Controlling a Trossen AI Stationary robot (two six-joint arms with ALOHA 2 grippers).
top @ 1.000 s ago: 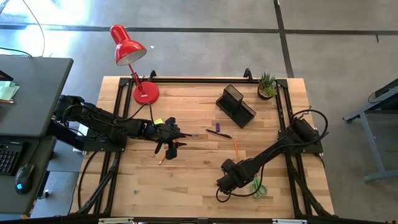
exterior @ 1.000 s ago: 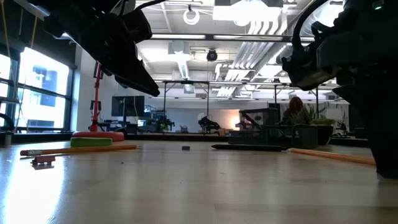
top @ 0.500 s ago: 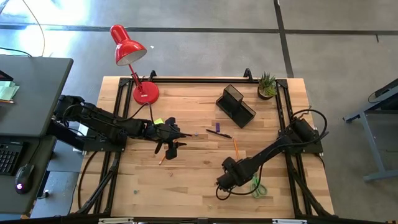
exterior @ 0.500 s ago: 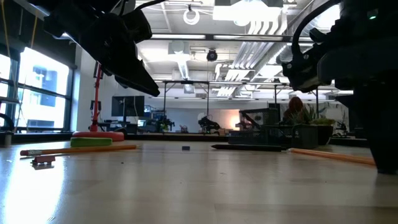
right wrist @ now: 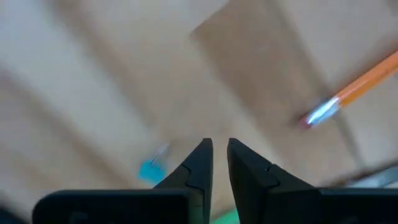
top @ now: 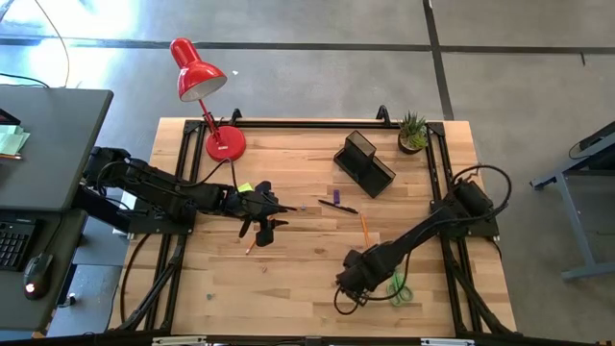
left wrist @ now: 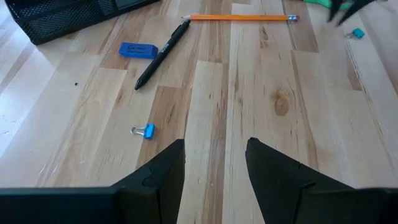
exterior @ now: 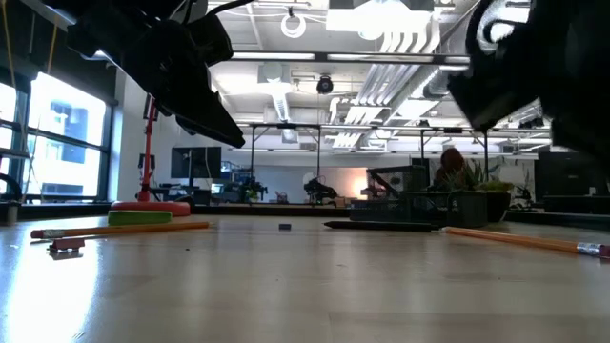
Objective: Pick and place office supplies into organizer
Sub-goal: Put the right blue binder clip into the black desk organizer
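- Right hand [top: 352, 282], fingers nearly together on nothing, has edged toward the green-handled scissors [top: 399, 288], suggesting a pickup.
- Left hand [top: 272, 213] waits, fingers apart, unmoved.

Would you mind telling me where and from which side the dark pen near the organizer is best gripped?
Grip the dark pen around mid-barrel, coming straight down from above. It lies flat on the table with nothing beneath to reach under, and the blue eraser sits close beside it, so set the fingers across the barrel, probably slightly toward the tip, away from the eraser.
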